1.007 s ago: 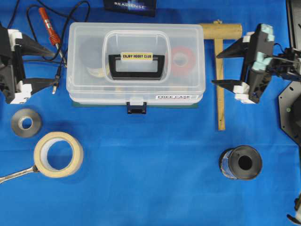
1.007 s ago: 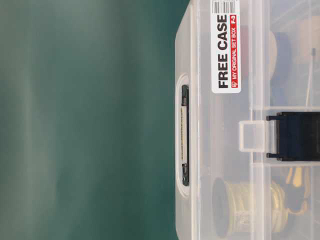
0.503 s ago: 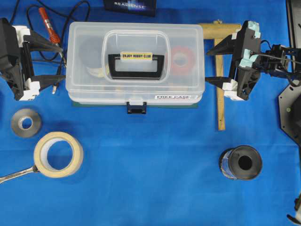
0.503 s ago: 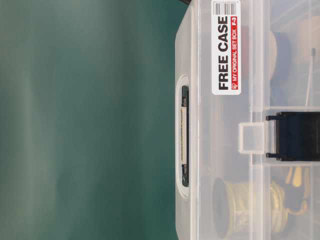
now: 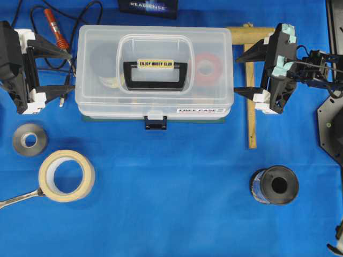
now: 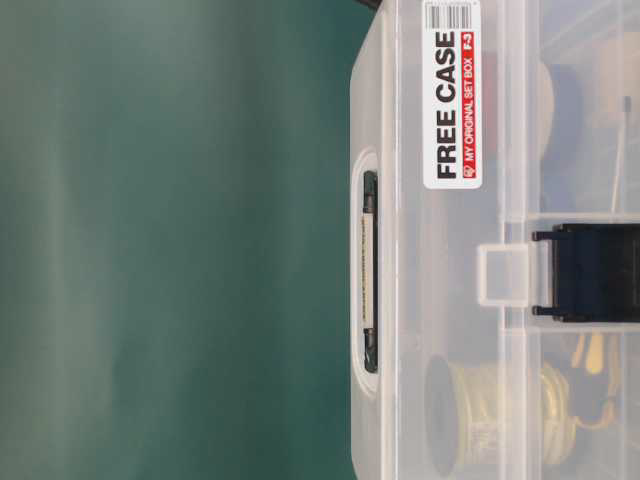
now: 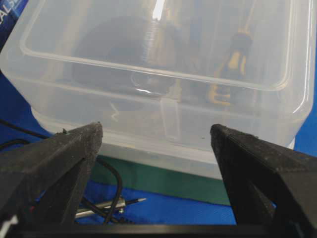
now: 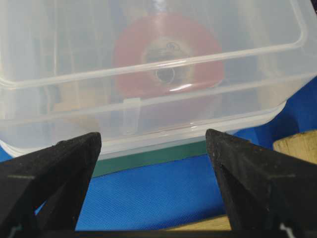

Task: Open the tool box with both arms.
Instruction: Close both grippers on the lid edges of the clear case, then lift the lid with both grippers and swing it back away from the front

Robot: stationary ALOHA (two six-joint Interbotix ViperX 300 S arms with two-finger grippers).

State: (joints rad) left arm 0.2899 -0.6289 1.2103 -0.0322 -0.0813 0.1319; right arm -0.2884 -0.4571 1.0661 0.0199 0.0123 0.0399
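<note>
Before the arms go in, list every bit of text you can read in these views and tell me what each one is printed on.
"ENJOY HOBBY CLUB": cream label on the black handle of the tool box.
"FREE CASE": white sticker on the box front.
"MY ORIGINAL SET BOX F-3": red strip on that sticker.
"REALSENSE": dark box at the far table edge, partly cut off.
Barcode above "FREE CASE": digits too small to read.

The place looked like a robotics lab or a test workbench. A blue cloth (image 5: 177,182) covered the table, and a dark RealSense box (image 5: 147,6) lay at its far edge. Rolls of tape (image 5: 66,175), a wrench (image 5: 19,198), a soldering iron (image 5: 56,29) and a wooden mallet were laid around.
</note>
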